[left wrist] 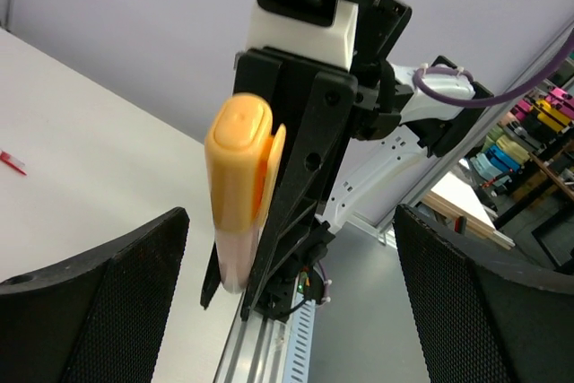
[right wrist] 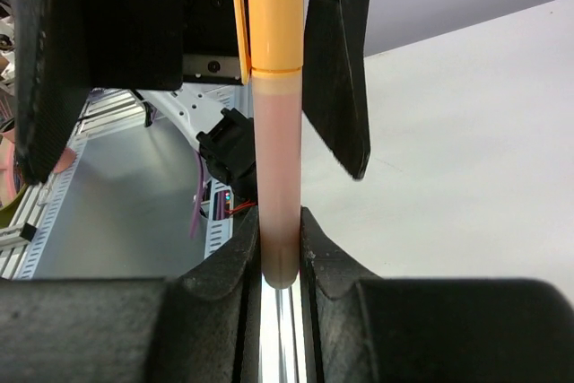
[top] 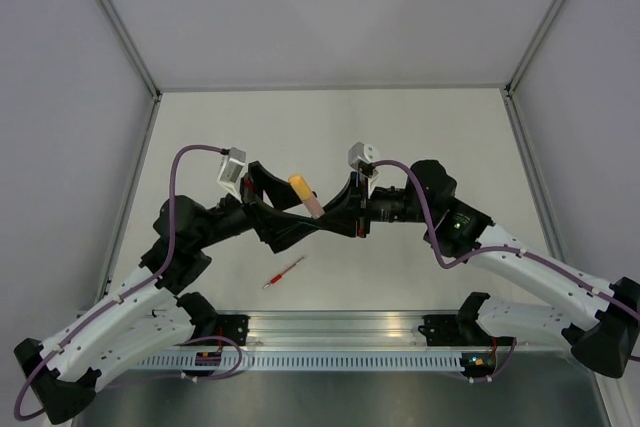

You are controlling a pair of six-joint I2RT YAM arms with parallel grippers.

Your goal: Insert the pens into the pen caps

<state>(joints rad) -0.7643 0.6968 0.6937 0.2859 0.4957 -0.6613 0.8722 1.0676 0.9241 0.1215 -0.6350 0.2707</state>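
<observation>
Right jaws clenched on the lower end of the pink pen, held clear above the bench. Orange cap sits on its far end. Left jaws released, standing wide either side of the cap, not touching it. A thin red pen lies on the bench near the arm bases.

Risks: the grip is at the very tip of the barrel, so a knock from the left fingers could lever the pen out. Cap seating unverified, may slip off if only partly home

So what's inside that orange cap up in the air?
The pale pink pen runs up into the orange cap; its tip is hidden inside. The right tool pinches the pen's other end.
</observation>
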